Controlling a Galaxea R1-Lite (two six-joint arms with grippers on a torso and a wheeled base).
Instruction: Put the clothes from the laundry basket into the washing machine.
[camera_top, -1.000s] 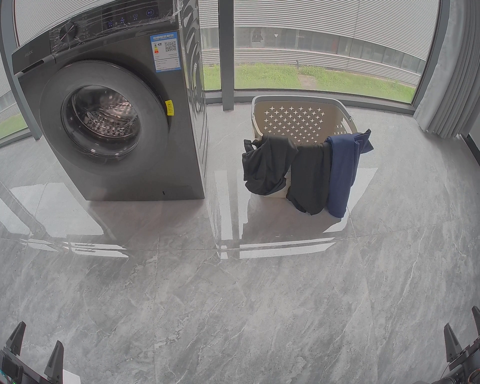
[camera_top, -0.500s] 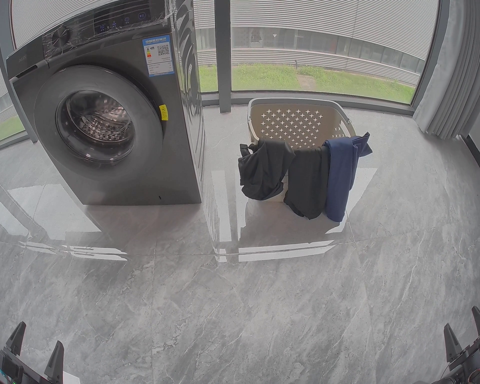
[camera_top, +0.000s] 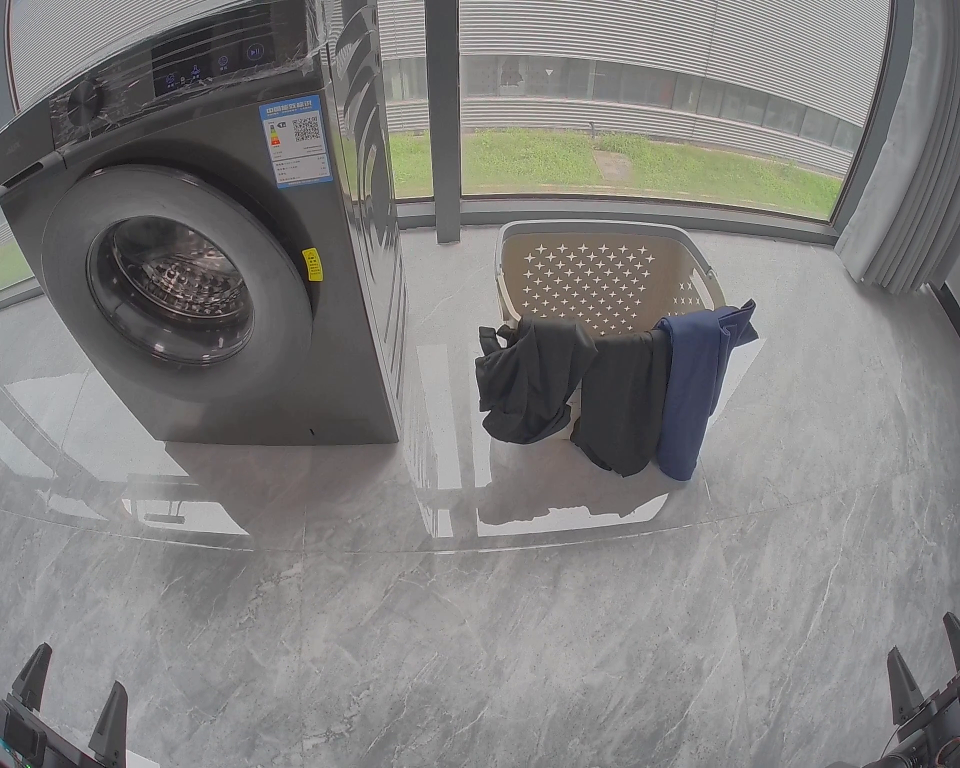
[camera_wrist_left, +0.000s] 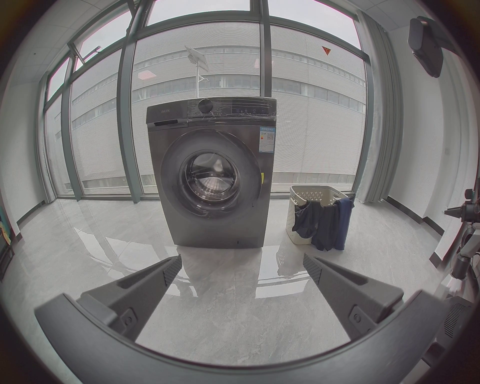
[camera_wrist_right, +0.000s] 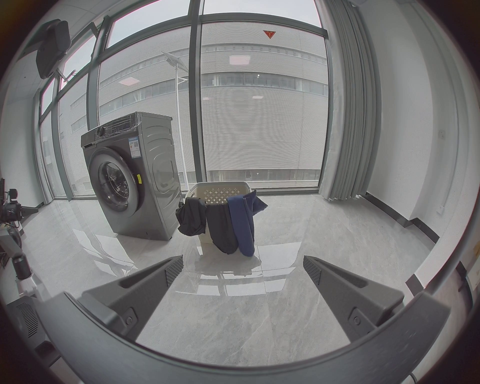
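A grey front-loading washing machine (camera_top: 200, 260) stands on the floor at the left, its round glass door closed. To its right sits a beige laundry basket (camera_top: 600, 270). Over the basket's near rim hang two dark grey garments (camera_top: 530, 380) (camera_top: 625, 400) and a blue one (camera_top: 695, 390). My left gripper (camera_top: 75, 690) is low at the near left, open and holding nothing, far from both. My right gripper (camera_top: 925, 650) is open at the near right. The left wrist view faces the machine (camera_wrist_left: 215, 175) between open fingers (camera_wrist_left: 150, 280); the right wrist view faces the basket (camera_wrist_right: 217, 190) and clothes (camera_wrist_right: 225, 220).
A glossy grey marble floor (camera_top: 480, 620) stretches between me and the machine and basket. Floor-to-ceiling windows (camera_top: 640, 100) run behind them. A grey curtain (camera_top: 910, 200) hangs at the far right.
The whole head view has shifted: the machine and basket sit lower and larger, so the camera has moved closer. Both grippers keep their place and stay open.
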